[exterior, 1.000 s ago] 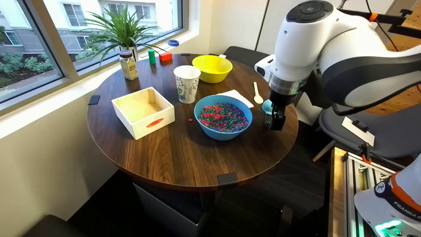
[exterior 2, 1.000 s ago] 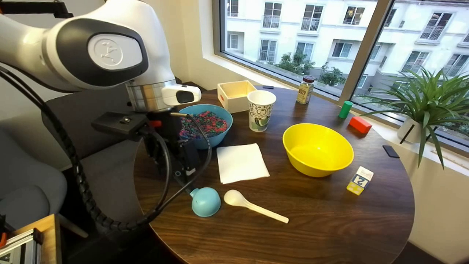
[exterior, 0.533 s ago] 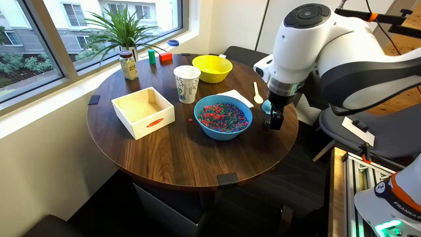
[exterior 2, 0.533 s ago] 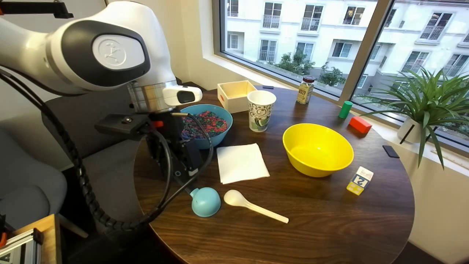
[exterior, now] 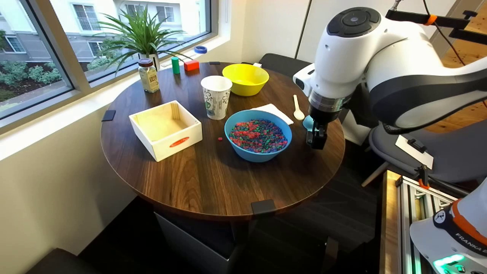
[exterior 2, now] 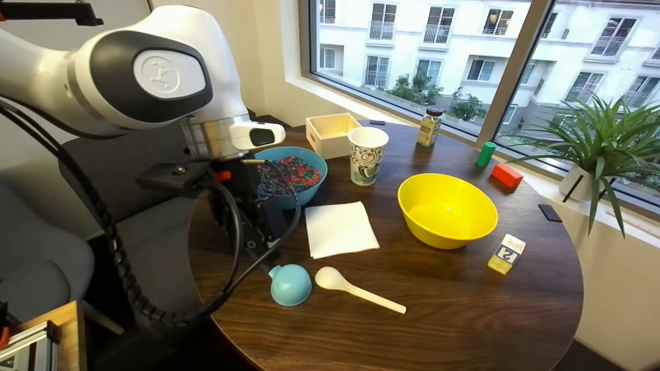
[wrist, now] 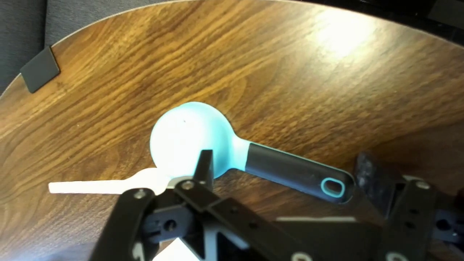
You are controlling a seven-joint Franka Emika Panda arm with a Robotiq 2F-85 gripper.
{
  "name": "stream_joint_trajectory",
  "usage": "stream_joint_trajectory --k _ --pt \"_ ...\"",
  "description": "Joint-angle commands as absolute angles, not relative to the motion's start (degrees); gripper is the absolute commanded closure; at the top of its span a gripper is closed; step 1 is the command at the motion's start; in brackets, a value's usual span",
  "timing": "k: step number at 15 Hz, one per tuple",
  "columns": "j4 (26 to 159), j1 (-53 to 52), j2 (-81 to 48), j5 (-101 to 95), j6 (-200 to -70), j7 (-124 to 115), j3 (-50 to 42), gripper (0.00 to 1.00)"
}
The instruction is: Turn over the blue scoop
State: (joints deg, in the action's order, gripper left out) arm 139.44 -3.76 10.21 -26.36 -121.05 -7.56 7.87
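The blue scoop (wrist: pixel 195 139) lies dome up on the table, its round cup upside down. Its dark handle has a light-blue ringed hole at the end. In an exterior view the cup (exterior 2: pixel 291 285) shows beside the white spoon; it is partly hidden behind the gripper in an exterior view (exterior: pixel 308 122). My gripper (wrist: pixel 286 165) is open in the wrist view. One finger overlaps the cup near the neck, and the other is by the handle's end. The handle lies between them in that picture; contact cannot be told. The gripper (exterior: pixel 316 140) is low over the table.
The white spoon (exterior 2: pixel 356 291) lies beside the cup. A large blue bowl of colourful bits (exterior: pixel 258 156) stands close to the gripper. A white napkin (exterior 2: pixel 340 232), a yellow bowl (exterior 2: pixel 446 211), a paper cup (exterior 2: pixel 367 154) and a wooden box (exterior: pixel 167 129) are also on the table (exterior: pixel 213 182).
My gripper has moved slightly toward the large blue bowl in an exterior view, covering the scoop's handle there. The scoop has shifted at most very slightly.
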Motion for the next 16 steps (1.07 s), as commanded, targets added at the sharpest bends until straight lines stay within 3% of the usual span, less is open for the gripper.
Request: stream_joint_trajectory --k 1,7,12,15,16 --pt "139.0 -3.7 9.2 -28.4 -120.9 -9.7 8.0 0.0" --pt "138.7 -3.4 8.6 -29.9 -120.8 -10.8 8.0 0.03" --pt "138.3 -3.5 8.0 -30.7 -120.7 -11.6 7.9 0.42" --pt "138.0 -3.5 7.6 -31.1 -120.6 -11.8 7.9 0.53" --pt "137.9 -3.5 7.5 -31.1 -120.6 -11.8 7.9 0.49"
